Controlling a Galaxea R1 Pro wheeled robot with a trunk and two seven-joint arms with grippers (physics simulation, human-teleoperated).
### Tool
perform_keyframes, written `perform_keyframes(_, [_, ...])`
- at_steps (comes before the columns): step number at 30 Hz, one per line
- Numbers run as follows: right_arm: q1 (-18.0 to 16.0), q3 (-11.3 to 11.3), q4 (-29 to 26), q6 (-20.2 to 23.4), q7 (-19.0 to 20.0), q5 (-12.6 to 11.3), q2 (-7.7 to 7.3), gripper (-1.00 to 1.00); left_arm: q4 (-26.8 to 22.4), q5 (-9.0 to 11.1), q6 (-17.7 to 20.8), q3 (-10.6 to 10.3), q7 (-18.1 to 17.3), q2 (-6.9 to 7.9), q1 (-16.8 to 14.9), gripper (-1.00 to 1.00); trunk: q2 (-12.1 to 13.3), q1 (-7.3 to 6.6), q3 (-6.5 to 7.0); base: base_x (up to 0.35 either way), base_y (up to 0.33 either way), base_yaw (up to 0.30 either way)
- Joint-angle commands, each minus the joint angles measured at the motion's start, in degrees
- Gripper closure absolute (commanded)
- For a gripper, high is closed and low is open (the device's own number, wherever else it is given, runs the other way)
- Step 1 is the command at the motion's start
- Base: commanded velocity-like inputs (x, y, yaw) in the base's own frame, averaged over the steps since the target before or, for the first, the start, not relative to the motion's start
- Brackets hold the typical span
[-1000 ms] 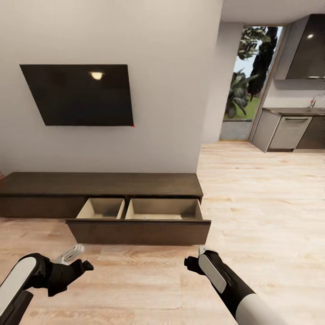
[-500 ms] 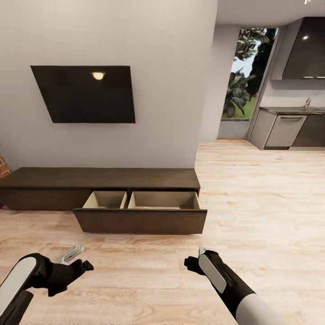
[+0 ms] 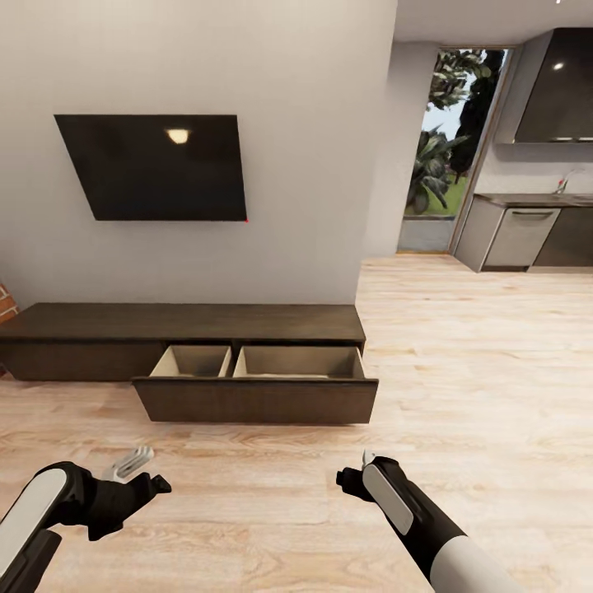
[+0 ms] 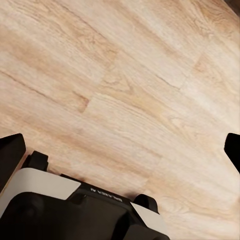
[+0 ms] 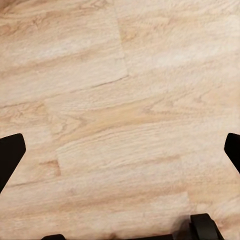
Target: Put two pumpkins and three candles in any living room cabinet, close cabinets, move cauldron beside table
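The long dark wood cabinet (image 3: 185, 323) is seen against the wall, one wide drawer pulled out, pale inside. Smooth plank floor (image 3: 461, 395) lies free around. Left gripper (image 4: 120, 145) and right gripper (image 5: 120, 145) are spread open, empty.

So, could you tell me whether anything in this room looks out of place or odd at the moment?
The cabinet against the wall has one wide drawer pulled out, its pale inside exposed, though every cabinet should end up closed. What the drawer holds cannot be told from here. Nothing looks spilled or damaged on the wooden floor.
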Motion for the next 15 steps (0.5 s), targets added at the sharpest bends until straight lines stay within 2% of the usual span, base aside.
perform_keyframes(1, [-0.05, 0.18, -0.08, 0.01, -0.51, -0.55, -0.03, -1.00, -0.02, 0.54, 0.27, 0.04, 0.62, -0.01, -0.05, -1.00, -0.45, 0.23, -0.24, 0.000, 0.000, 0.000])
perform_keyframes(7, [-0.05, 0.14, -0.05, -0.08, 3.69, -0.48, -0.11, -1.00, 0.03, 0.61, 0.24, -0.10, 0.73, -0.09, -0.05, -1.00, -0.85, 0.45, -0.42, 0.000, 0.000, 0.000])
perform_keyframes(12, [-0.04, 0.14, -0.08, 0.19, 4.64, -0.49, -0.13, -1.00, 0.27, 0.58, 0.20, -1.88, 0.48, -0.65, -0.05, -1.00, -0.85, 0.45, -0.42, 0.000, 0.000, 0.000])
perform_keyframes(15, [-0.05, 0.19, -0.14, 0.14, 4.79, -0.47, -0.24, -1.00, 0.31, 0.55, 0.17, -2.47, 0.43, -1.13, -0.05, -1.00, -2.06, 1.10, -0.96, 0.000, 0.000, 0.000])
